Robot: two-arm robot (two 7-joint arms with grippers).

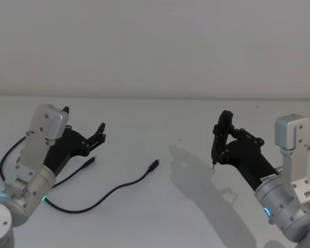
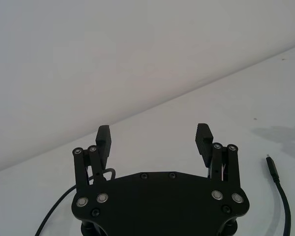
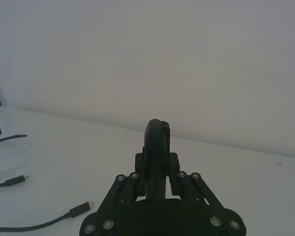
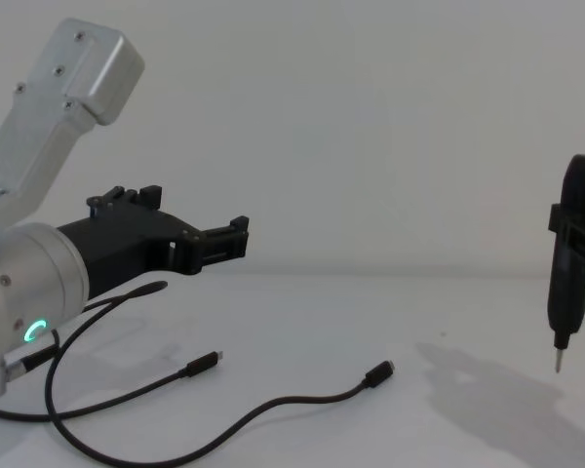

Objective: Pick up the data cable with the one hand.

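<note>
We saw the left claw (image 2: 154,132) spread open above the table (image 1: 165,219), holding nothing. The data cable (image 4: 292,398) lay loose beneath, partly hidden behind the left arm (image 1: 33,170). The right claw (image 4: 557,363) hung closed around a slim black tool, well apart.

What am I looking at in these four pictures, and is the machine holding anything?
It is a robot with two arms, photographed by four of its own cameras: one on its head looking down, one on its chest looking across the table, one on each wrist. The left arm's blocky black two-finger gripper stands open above the white tabletop. The right arm's black gripper is shut around a slim black tool, hanging off to the right. A long thin black data cable with a small plug at each end lies loosely curved on the tabletop, near the left gripper. Neither gripper holds it.
</note>
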